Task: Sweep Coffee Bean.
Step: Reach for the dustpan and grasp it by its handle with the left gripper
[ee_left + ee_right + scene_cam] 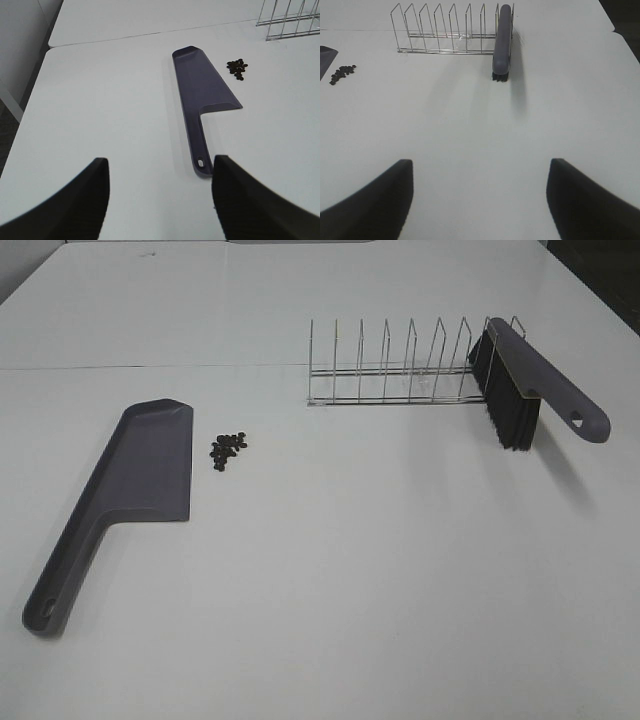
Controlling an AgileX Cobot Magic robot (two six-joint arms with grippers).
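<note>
Left gripper [160,170]: the left wrist view shows the jaws part open with nothing held between them, only white tabletop [110,100] and the end of the dustpan handle in view below. It hangs above the table, not touching anything.

Right gripper [481,167]: same state, fingers part open and empty, above the open table. Neither gripper shows in the high view.

Coffee beans [227,449]: small dark brown-black oval beans in one loose cluster, flat on the table. They lie just beside the long side edge of the grey plastic long-handled dustpan [140,465], on the side facing the rack, with a narrow gap and no contact. None are in the pan. The left wrist view also shows the beans [237,68] beside the dustpan [200,92]. They sit at the edge of the right wrist view [342,74].

The dustpan lies flat on the left of the high view. Its handle, with a hang hole, points toward the near left.

Chrome wire divider rack [400,365]: upright at centre back, well apart from the beans.

Hand brush with grey handle and black bristles [530,380]: propped at the rack's right end, tilted, bristles down. The handle end with its hole sticks out past the rack. Can't tell whether the bristle tips bear on the table. In the right wrist view the brush [502,40] is straight ahead of the right gripper, well apart.
</note>
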